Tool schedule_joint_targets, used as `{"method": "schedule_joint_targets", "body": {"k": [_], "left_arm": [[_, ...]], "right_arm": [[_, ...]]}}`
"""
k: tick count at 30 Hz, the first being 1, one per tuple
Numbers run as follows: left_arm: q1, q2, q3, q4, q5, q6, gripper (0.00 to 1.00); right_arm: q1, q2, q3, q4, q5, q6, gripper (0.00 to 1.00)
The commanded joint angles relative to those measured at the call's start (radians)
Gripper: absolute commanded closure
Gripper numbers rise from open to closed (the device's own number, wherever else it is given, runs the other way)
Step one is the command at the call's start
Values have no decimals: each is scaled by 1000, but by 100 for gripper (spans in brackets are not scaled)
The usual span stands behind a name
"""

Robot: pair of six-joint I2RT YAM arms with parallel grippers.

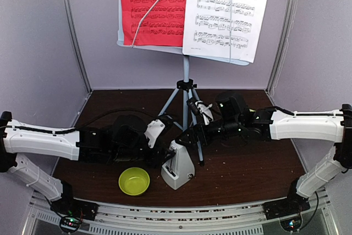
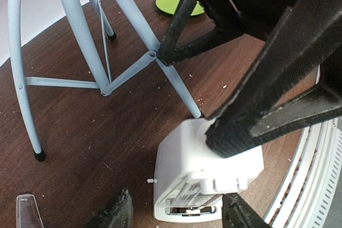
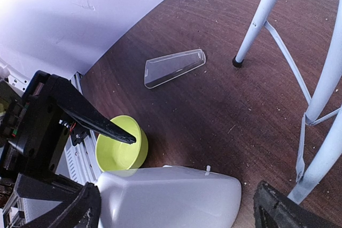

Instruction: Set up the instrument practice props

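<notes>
The pale-grey metronome (image 1: 177,168) stands at lower centre of the top view, and the label on its side is too small to read. The red sheet (image 1: 157,4) and white sheet (image 1: 225,9) at the top edge show only printed staves. The right gripper (image 3: 176,198) spreads wide astride the metronome, while the left gripper (image 2: 179,209) is partly open around its upper part, one finger (image 2: 115,214) clear of it.

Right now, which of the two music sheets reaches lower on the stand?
The white sheet, on the right: its bottom edge hangs below the red sheet's.
</notes>
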Motion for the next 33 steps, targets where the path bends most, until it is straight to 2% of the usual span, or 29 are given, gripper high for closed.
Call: {"method": "schedule_joint_targets", "body": {"k": [1,12,27,33], "left_arm": [[-2,-43,-20,103,-1,-11,41],[-1,-79,-58,91,-36,-6,43],[-1,42,35,89,18,14,44],[-2,36,30,99,45,33,44]], "right_arm": [[7,44,-31,-160,82,-47,1],[7,47,-27,-166,75,-55,1],[12,46,-29,-157,73,-51,1],[11,41,-29,-158,76,-51,1]]}}
